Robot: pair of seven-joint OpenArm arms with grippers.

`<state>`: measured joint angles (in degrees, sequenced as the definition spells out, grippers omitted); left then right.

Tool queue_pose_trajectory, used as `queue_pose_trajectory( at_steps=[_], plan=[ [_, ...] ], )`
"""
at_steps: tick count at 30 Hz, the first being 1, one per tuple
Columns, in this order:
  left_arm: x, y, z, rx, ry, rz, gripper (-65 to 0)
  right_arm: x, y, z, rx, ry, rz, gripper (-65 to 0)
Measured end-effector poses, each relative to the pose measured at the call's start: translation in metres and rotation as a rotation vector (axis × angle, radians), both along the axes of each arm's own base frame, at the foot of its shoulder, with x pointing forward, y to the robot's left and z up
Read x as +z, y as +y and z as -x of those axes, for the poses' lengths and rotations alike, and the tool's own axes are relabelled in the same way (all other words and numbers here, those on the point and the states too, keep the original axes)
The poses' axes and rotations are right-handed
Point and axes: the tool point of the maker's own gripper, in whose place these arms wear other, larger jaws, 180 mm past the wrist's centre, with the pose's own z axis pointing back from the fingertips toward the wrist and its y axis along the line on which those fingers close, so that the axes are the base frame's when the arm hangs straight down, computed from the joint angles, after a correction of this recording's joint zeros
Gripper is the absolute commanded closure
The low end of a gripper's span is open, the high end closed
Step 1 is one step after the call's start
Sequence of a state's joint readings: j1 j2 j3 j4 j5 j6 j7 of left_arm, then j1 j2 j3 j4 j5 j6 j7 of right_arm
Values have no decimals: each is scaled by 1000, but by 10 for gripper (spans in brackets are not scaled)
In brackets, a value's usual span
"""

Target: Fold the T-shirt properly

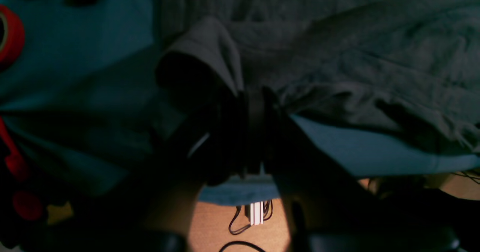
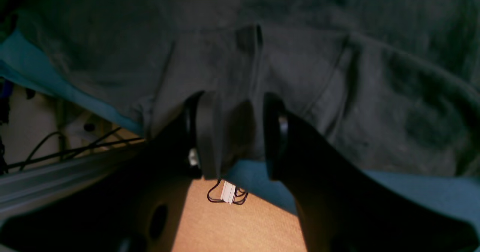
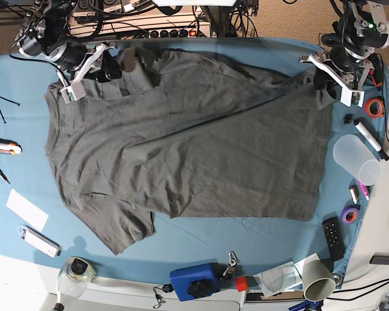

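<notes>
left claw [image 1: 249, 132] pinches a raised fold of the shirt [image 3: 201, 149], spread on the blue cloth [image 3: 220, 249]; right claw [image 2: 240, 173] stands apart, gripping nothing; likely mid-fold; next, the right should grip its edge.

From my station I observe: blue clamp [image 3: 194, 282] near the tabletop's [image 3: 220, 254] edge; red cube [image 3: 240, 284] right of it; translucent cup [image 3: 356, 159] above the purple-rimmed tape roll [image 3: 350, 214].

No readable text, labels, brands, numbers or signs on anything.
</notes>
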<state>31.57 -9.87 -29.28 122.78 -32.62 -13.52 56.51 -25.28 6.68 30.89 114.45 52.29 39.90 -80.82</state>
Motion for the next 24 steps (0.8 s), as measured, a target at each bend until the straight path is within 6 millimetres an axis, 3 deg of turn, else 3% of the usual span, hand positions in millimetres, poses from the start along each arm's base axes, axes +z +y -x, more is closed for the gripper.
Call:
queue_pose_trajectory(
  at_steps=[10, 16, 21, 23, 24],
  plan=[
    [0, 0, 0, 0, 0, 0, -100, -4, -3, 3, -15, 26, 20, -191],
    [0, 0, 0, 0, -1, 0, -100, -22, 26, 9, 80, 87, 1, -191],
    [0, 0, 0, 0, 0, 0, -100, -37, 36, 12, 69, 151, 3, -191],
    [0, 0, 0, 0, 0, 0, -100, -37, 36, 11, 58, 151, -3, -171],
    [0, 0, 0, 0, 0, 0, -100, -37, 36, 10, 57, 150, -3, -124]
  ],
)
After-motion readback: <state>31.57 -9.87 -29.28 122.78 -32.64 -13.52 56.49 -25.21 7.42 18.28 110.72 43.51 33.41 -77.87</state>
